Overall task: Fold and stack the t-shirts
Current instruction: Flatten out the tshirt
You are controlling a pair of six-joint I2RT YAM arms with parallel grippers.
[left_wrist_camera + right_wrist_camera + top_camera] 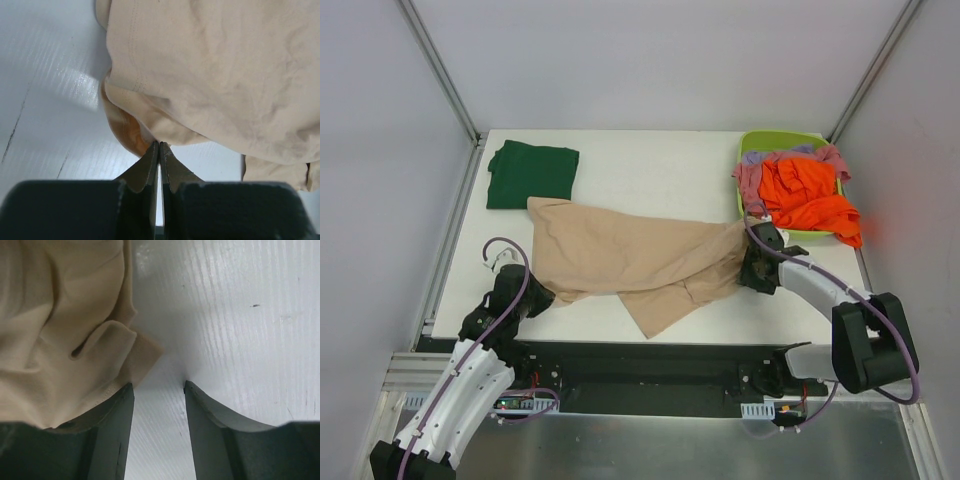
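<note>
Soft, even white light filled the top view, with faint shadows beneath my arms (470,380) and a reddish glow from the orange shirt (810,195) on the right wall (905,150). At my left wrist, a glare patch shone on the desk (82,85), and an amber shadow sat under the tan shirt (225,75). My fingers (142,170), close to both lenses, looked dark and soft-edged.

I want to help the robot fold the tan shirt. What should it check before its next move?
1. Left gripper pinches the beige t-shirt: ok, shut on its edge.
2. Right gripper has cloth in its grip: not ok, jaws apart, cloth off to one side.
3. Beige t-shirt lies flat: not ok, bunched and creased.
4. Dark green t-shirt is folded: ok.
</note>
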